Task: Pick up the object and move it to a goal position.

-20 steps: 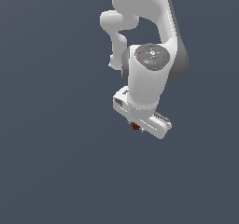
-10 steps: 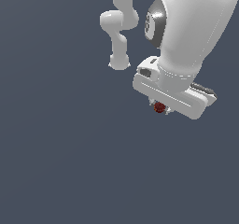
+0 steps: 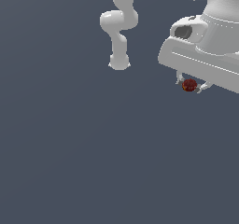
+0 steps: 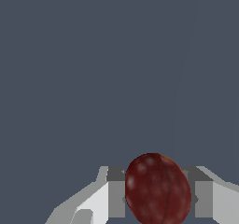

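The object (image 3: 189, 85), a small dark red rounded ball with faint pale flecks, sits clamped between the fingers (image 4: 116, 197) of the gripper (image 3: 190, 86), at the exterior view's right and apparently clear of the grey worktop (image 3: 93, 162). It appears light, smooth and firm, so liable to slip or roll out; a grip across its widest middle suits it best. The white arm (image 3: 119, 27) rises behind.

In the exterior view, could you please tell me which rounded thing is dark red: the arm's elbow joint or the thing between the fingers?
The small ball held in the gripper is dark red; the elbow joint is white.
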Motion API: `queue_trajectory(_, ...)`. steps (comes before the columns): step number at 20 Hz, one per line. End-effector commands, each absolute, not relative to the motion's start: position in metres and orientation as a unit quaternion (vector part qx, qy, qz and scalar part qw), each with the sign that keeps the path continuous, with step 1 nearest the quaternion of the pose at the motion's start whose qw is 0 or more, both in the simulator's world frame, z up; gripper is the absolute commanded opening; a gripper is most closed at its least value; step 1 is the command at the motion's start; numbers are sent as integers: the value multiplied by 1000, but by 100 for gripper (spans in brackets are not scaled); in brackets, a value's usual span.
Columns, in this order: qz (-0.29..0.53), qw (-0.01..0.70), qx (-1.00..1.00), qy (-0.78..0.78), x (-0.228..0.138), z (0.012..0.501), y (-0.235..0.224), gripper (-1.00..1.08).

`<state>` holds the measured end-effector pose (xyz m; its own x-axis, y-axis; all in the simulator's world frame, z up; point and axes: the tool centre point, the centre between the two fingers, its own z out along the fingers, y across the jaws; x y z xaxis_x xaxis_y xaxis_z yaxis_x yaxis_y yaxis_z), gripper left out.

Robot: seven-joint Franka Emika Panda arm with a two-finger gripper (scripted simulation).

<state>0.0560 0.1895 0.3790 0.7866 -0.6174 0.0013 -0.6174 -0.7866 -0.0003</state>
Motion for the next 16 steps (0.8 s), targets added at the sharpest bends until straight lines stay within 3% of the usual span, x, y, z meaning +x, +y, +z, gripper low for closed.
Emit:
queue_trajectory(1,0,0,945,-327,54,397,201,-100)
queue_trajectory(16,0,0,945,-327,51,455,243,-100)
